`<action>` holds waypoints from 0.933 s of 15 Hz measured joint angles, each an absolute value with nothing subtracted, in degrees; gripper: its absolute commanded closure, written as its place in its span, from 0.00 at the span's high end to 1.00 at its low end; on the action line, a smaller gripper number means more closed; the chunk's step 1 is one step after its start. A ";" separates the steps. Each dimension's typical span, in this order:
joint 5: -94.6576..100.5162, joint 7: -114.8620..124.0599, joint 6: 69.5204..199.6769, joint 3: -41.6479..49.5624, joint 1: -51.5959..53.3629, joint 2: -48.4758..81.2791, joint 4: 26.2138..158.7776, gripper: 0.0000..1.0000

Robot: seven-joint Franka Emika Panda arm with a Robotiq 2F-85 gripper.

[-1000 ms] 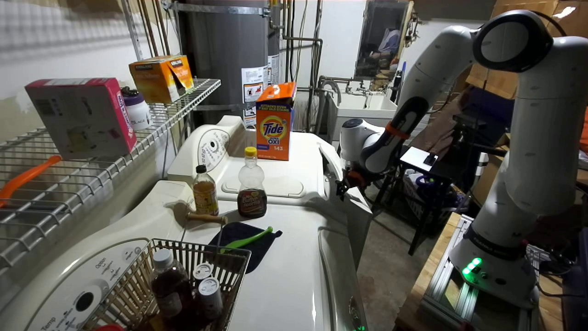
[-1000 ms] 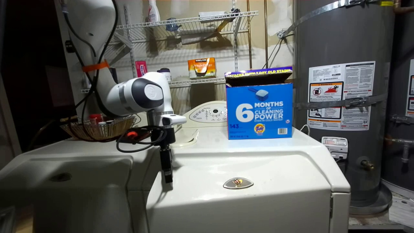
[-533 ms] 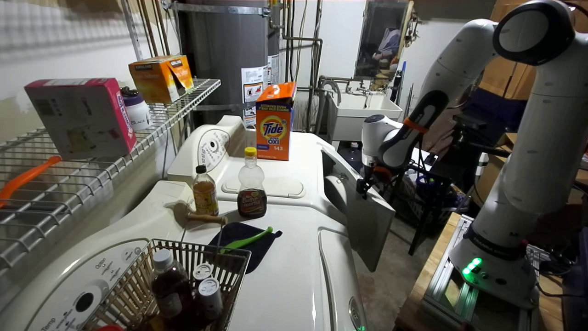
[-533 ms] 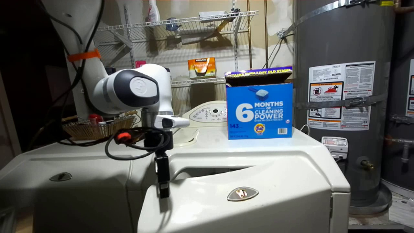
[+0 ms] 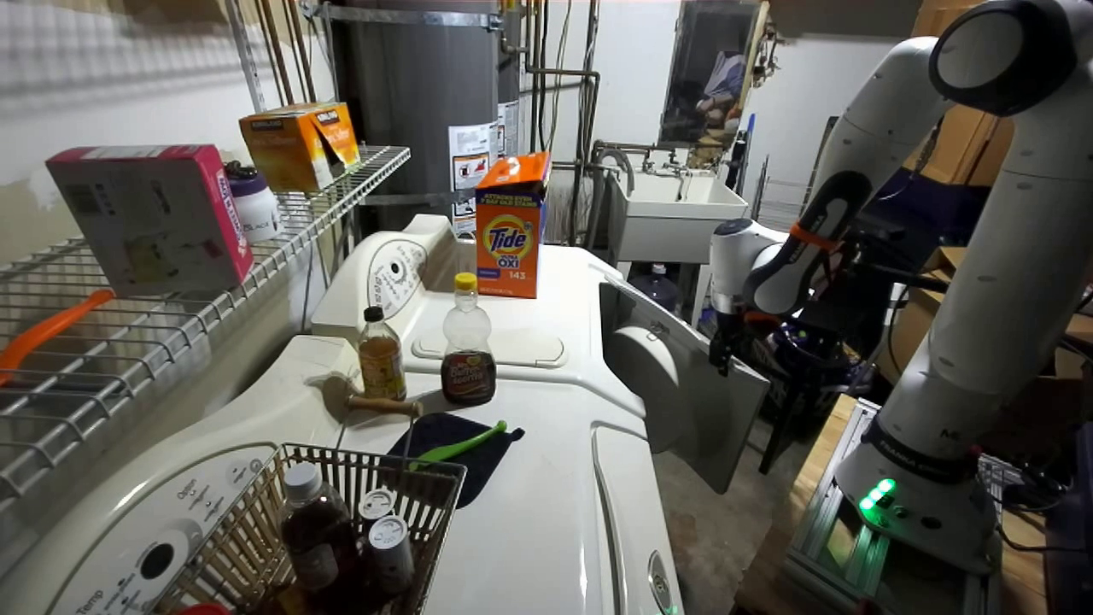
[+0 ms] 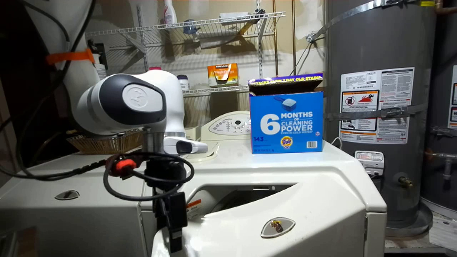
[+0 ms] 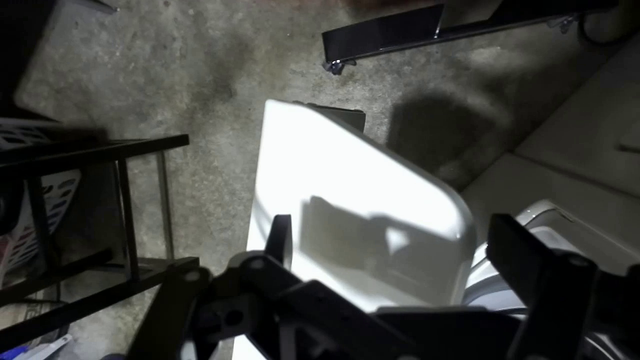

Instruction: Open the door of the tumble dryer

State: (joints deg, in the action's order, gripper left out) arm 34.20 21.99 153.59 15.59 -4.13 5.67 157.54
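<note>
The tumble dryer (image 5: pixel 576 320) is the white machine under the orange and blue box; it also shows in an exterior view (image 6: pixel 342 160). Its door (image 5: pixel 713 436) stands ajar, swung out from the front, with its grey inner face showing. The door's white outer face (image 6: pixel 228 235) and a dark gap above it show in an exterior view. My gripper (image 5: pixel 723 363) points down at the door's free upper corner. In the wrist view my gripper (image 7: pixel 392 245) is open, its fingers wide apart on either side of the door (image 7: pixel 320 155). Contact with the inner finger cannot be told.
A detergent box (image 5: pixel 508 231) and syrup bottle (image 5: pixel 468 359) stand on top. A basket of bottles (image 5: pixel 384 478) is on the neighbouring white machine. A black metal stand (image 7: pixel 125 215) is on the floor near the door. A utility sink (image 5: pixel 675 222) stands behind.
My gripper has moved outward, away from the dryer's front. The door has swung with it from nearly closed to clearly ajar, and the opening behind it has come into view.
</note>
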 measured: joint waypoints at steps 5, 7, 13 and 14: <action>52.19 22.04 154.93 19.96 -8.55 5.02 157.22 1.00; 57.27 21.81 156.55 21.11 -11.02 5.05 157.18 1.00; 59.75 22.16 157.28 22.22 -11.88 5.08 157.21 1.00; 59.75 22.15 157.28 22.22 -11.88 5.08 157.21 1.00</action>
State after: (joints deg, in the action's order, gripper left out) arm 59.75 22.15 157.28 22.22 -11.88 5.08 157.21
